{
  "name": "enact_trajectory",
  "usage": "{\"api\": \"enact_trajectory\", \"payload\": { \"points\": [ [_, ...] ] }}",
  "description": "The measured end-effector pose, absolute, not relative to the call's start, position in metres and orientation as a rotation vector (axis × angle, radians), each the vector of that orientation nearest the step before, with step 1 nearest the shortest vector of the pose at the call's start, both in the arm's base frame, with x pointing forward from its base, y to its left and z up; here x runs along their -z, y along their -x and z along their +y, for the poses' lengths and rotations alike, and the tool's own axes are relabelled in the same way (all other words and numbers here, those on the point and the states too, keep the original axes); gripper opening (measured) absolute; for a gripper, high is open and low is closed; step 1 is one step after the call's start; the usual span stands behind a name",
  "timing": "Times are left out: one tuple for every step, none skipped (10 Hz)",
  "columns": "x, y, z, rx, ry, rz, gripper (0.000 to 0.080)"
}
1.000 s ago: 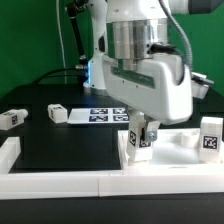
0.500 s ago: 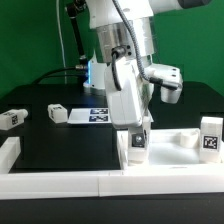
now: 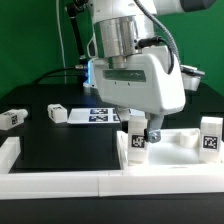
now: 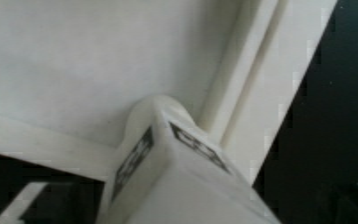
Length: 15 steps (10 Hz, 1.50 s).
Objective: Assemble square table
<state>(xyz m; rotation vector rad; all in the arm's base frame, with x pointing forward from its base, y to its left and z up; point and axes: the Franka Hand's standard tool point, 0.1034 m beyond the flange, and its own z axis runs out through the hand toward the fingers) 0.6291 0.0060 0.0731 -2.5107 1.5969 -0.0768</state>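
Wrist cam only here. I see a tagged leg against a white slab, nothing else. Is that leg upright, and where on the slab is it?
Observer: It's upright. That leg stands at the end of the slab on the exterior view's left, with the gripper directly over it.
Operator: Where are the other legs?
Observer: A second leg stands upright at the slab's other end. A third leg and a fourth leg sit apart on the black table, towards the exterior view's left.
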Motion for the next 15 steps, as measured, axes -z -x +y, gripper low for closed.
{"api": "enact_trajectory", "payload": {
  "points": [
    [-0.073, -0.629, 0.006, 0.083, 2.553, 1.532, 0.0648],
    [-0.072, -0.629, 0.006, 0.095, 2.642, 1.399, 0.0648],
    [-0.071, -0.626, 0.01, 0.098, 2.814, 1.118, 0.0649],
    [-0.071, -0.624, 0.018, 0.075, 2.889, 0.964, 0.0649],
    [-0.071, -0.624, 0.014, 0.083, 2.891, 0.961, 0.0649],
    [-0.071, -0.624, 0.013, 0.08, 2.871, 1.017, 0.0649],
    [-0.07, -0.624, 0.013, 0.079, 2.872, 1.015, 0.0532],
    [-0.07, -0.624, 0.013, 0.077, 2.861, 1.043, 0.0532],
    [-0.07, -0.624, 0.013, 0.07, 2.814, 1.158, 0.0396],
    [-0.068, -0.622, 0.012, 0.059, 2.776, 1.253, 0.0396],
    [-0.068, -0.623, 0.012, 0.055, 2.729, 1.346, 0.0291],
    [-0.068, -0.623, 0.012, 0.05, 2.677, 1.445, 0.0291],
    [-0.068, -0.623, 0.012, 0.044, 2.615, 1.553, 0.0291],
    [-0.068, -0.622, 0.012, -0.001, 2.461, 1.777, 0.0291],
    [-0.068, -0.624, 0.015, -0.112, 2.231, 2.039, 0.0291]
  ]
}}
